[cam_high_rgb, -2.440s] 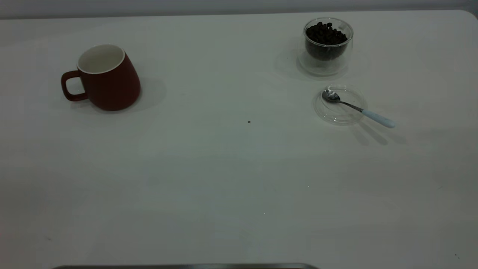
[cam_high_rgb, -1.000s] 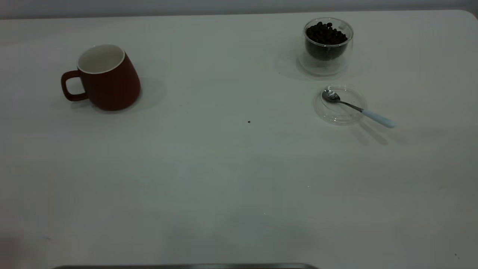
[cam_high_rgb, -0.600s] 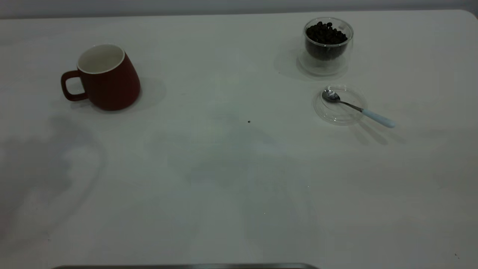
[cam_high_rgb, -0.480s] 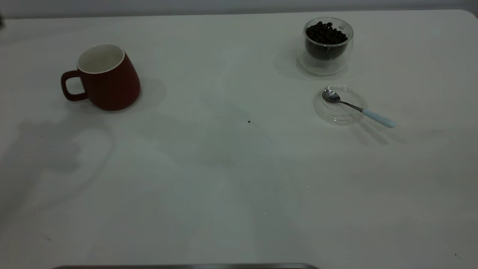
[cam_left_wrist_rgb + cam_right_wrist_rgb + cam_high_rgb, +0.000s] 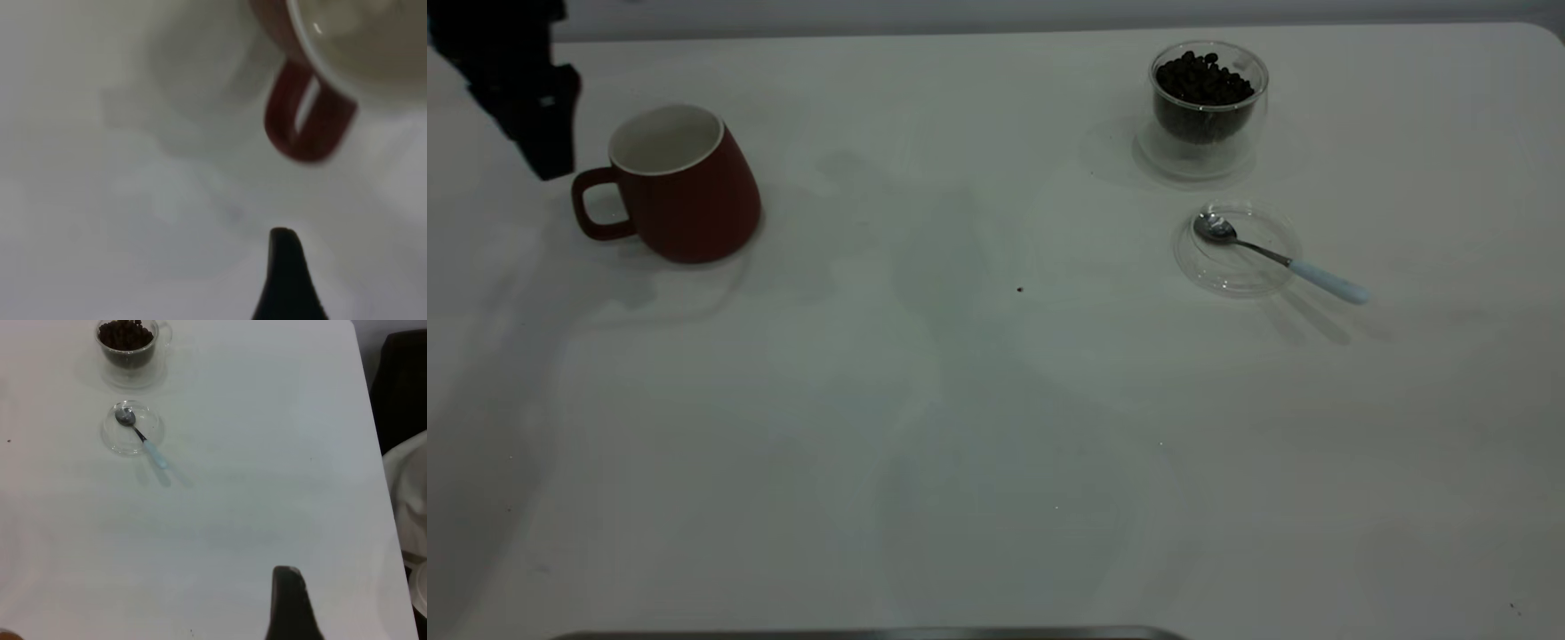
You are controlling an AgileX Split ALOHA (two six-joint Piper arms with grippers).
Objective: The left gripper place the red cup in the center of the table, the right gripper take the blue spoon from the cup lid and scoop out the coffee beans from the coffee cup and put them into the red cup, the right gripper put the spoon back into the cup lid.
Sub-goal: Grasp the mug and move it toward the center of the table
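The red cup stands upright at the far left of the table, handle pointing left. My left gripper hovers just left of and behind that handle; in the left wrist view the handle lies just beyond the gripper. The coffee cup with coffee beans stands at the far right. In front of it lies the cup lid, with the blue spoon resting bowl-in, handle out to the right. My right gripper is off the exterior view, far from the spoon.
A tiny dark speck lies near the table's middle. A grey strip runs along the near edge. In the right wrist view the table's edge has dark and white things beyond it.
My left gripper has come into view at the upper left and now sits beside the red cup's handle. Shadows have swept across the table. Cup, lid and spoon have not moved.
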